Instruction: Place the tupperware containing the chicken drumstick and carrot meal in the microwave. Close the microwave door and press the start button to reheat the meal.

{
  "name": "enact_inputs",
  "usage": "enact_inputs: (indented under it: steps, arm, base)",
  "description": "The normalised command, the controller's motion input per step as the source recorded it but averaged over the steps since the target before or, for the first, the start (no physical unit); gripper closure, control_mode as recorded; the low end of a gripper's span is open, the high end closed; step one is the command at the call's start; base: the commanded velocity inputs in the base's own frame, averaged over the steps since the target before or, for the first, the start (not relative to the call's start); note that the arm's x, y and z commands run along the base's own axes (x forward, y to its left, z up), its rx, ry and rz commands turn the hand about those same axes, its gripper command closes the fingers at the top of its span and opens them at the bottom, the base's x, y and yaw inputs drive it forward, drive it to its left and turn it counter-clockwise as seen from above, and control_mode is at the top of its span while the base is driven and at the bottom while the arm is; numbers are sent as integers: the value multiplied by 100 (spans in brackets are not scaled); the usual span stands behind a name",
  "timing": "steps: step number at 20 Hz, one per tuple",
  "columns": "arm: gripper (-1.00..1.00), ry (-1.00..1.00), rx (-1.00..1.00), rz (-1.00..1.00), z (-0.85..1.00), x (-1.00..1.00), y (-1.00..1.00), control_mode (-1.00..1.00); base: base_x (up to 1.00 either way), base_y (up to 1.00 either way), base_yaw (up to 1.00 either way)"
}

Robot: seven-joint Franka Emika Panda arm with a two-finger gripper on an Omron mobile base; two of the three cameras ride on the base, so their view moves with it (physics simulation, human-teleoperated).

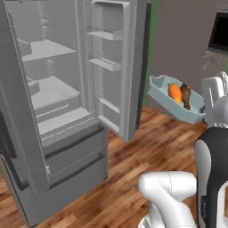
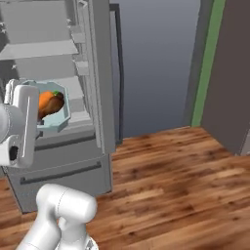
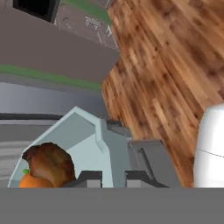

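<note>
Over by the open fridge [image 1: 58,111], as the left base view has it, the tupperware [image 1: 174,99] hangs in the air above the wooden floor [image 1: 142,156], tilted, between the fridge's open right door [image 1: 116,62] and the robot's white hand at the right edge. The carrot [image 1: 175,92] lies inside it with the chicken drumstick [image 1: 185,96] just beside, touching it on the side nearer the hand. The fridge shelves stand bare, and a dark screen-like panel [image 1: 220,32] shows in the top right corner against the brown wall.

From the right base view, the same tray [image 2: 58,113] sits in front of the fridge body [image 2: 63,146], its near edge hidden behind the white hand; carrot [image 2: 45,100] and drumstick [image 2: 56,104] rest together in it. A green strip [image 2: 207,58] runs down the wall to the right, and the floor [image 2: 176,180] spreads wide before it.

Looking along the hand, the gripper [image 3: 113,178] is pinched nearly closed on the tray's rim [image 3: 103,144], one finger [image 3: 85,178] on the inner side and the other outside. The drumstick [image 3: 50,164] lies beside the carrot [image 3: 33,180] in the tray's low corner, with floor planks [image 3: 175,65] beyond.
</note>
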Motion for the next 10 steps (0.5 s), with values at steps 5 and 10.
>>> enact_inputs:
  steps: [5,10]
  arm:
    - [100,0,0,0,0,0,0,100]
    - [100,0,0,0,0,0,0,100]
  base:
    - [-14,-16,-58]
    - [0,-31,-56]
